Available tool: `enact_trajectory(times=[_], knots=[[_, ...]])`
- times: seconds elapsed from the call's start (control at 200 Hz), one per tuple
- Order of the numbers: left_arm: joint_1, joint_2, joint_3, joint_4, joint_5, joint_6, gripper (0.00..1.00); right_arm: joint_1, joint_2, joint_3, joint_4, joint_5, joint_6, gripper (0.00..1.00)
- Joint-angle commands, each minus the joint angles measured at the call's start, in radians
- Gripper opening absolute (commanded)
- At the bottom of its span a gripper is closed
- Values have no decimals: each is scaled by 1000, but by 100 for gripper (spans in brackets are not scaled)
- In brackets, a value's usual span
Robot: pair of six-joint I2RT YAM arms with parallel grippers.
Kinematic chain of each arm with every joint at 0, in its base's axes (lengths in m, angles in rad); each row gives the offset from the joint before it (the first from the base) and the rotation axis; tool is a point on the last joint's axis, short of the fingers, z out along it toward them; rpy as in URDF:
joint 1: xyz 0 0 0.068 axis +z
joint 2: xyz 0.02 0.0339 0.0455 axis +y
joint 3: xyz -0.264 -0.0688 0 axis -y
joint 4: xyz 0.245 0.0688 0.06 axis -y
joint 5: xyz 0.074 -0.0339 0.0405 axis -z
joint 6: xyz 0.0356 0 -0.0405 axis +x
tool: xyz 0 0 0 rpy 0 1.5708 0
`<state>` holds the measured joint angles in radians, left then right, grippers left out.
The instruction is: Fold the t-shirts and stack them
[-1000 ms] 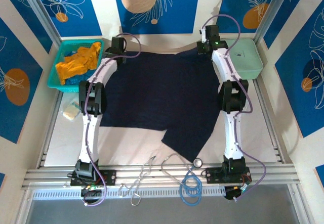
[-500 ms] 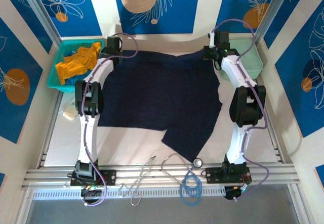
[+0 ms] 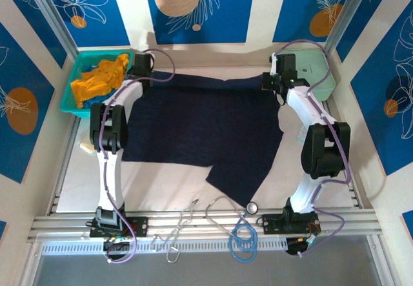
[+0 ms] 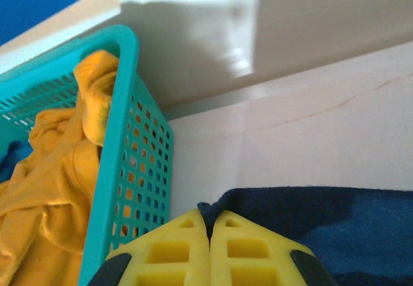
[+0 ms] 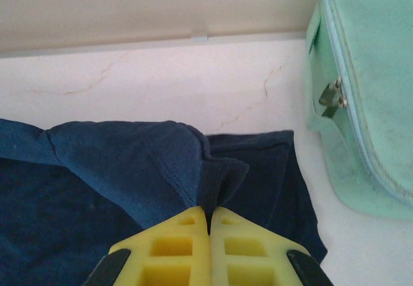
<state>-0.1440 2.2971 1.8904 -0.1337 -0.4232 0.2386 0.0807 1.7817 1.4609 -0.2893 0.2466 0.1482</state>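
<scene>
At the worktop's far-left corner, the teal basket (image 3: pixel 70 105) holds a mustard t-shirt (image 3: pixel 97 82). The left pincer (image 4: pixel 208 224) is clamped on the far-left corner of the navy t-shirt (image 3: pixel 200 131). The right pincer (image 5: pixel 209 216) grips its far-right corner beside the mint case (image 5: pixel 368 105). The 2 pincers have just spread apart, stretching the far hem taut for folding.

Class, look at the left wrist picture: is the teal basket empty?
No: the teal basket holds crumpled mustard-orange cloth that rises up to its rim.
</scene>
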Motion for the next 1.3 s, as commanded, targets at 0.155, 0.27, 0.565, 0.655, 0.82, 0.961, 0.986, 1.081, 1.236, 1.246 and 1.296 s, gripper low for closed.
enact_trajectory(times=[0.155, 0.27, 0.565, 0.655, 0.82, 0.961, 0.986, 1.081, 1.236, 1.246, 1.296], knots=[[6, -105, -109, 55, -57, 43, 0, -3, -115, -165, 65, -15, 64, 0], [6, -118, -151, 59, -71, 60, 0, -1, -125, -223, 69, -17, 83, 0], [2, -114, -206, 9, -86, 77, 0, 54, -76, -308, -7, -31, 144, 0], [0, -118, -219, -9, -96, 82, 13, 74, -62, -334, -34, -53, 165, 0], [-11, -161, -265, -8, -94, 88, 45, 107, -48, -339, -136, -88, 182, 0], [-39, -203, -277, -9, -99, 114, 66, 124, -34, -333, -212, -143, 196, 19], [-46, -211, -277, -9, -102, 121, 69, 125, -33, -330, -226, -145, 198, 25], [-68, -241, -274, -3, -120, 145, 80, 128, -46, -315, -271, -137, 196, 44], [-91, -311, -255, -17, -138, 159, 100, 128, -89, -251, -343, -115, 177, 67], [-92, -314, -254, -19, -137, 160, 100, 128, -91, -246, -345, -114, 174, 67], [-98, -343, -249, -28, -127, 157, 100, 126, -92, -213, -353, -114, 162, 69]])
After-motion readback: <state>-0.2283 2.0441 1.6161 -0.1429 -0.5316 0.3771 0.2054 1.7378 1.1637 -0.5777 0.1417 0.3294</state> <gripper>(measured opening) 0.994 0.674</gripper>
